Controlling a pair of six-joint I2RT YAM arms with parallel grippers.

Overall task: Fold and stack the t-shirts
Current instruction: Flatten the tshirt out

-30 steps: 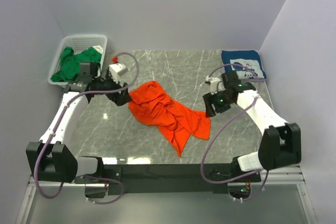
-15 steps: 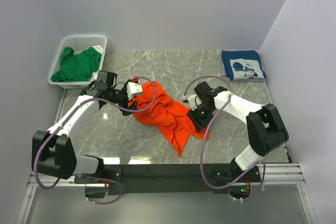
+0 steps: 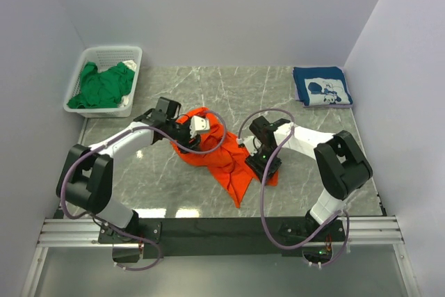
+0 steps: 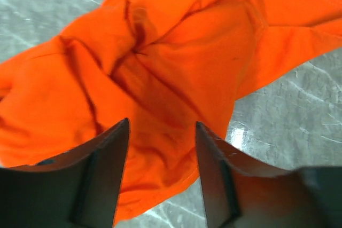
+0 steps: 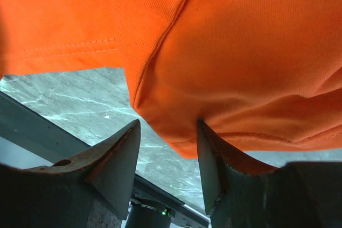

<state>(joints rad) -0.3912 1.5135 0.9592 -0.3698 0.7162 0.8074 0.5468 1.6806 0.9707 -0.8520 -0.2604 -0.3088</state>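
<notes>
While both arms reach in over the middle of the table (image 3: pixel 229 88), I have the orange t-shirt (image 3: pixel 229 165) lying crumpled there. It is one heap, running from upper left to lower right in the top view.

Left tool (image 4: pixel 162 126): fingers spread wide, hanging over the left part of the shirt. The wrist cam shows wrinkled orange cloth filling the gap between the tips, with bare marble off to the right. I can't tell whether the tips touch the cloth.

Right tool (image 5: pixel 167 125): fingers spread too, sitting at the shirt's right edge. A folded hem bulges right at the gap between the tips, and a stitched seam shows on the left. The cloth reaches the fingertips, but I can't confirm contact. I see nothing pinched on either side.

Navy t-shirt (image 3: pixel 321 87): folded flat at the far right corner of the table, white print facing up, well apart from both arms.

Green t-shirt (image 3: pixel 104 85): bunched inside the white lattice basket (image 3: pixel 111 51) at the far left corner, unfolded.
</notes>
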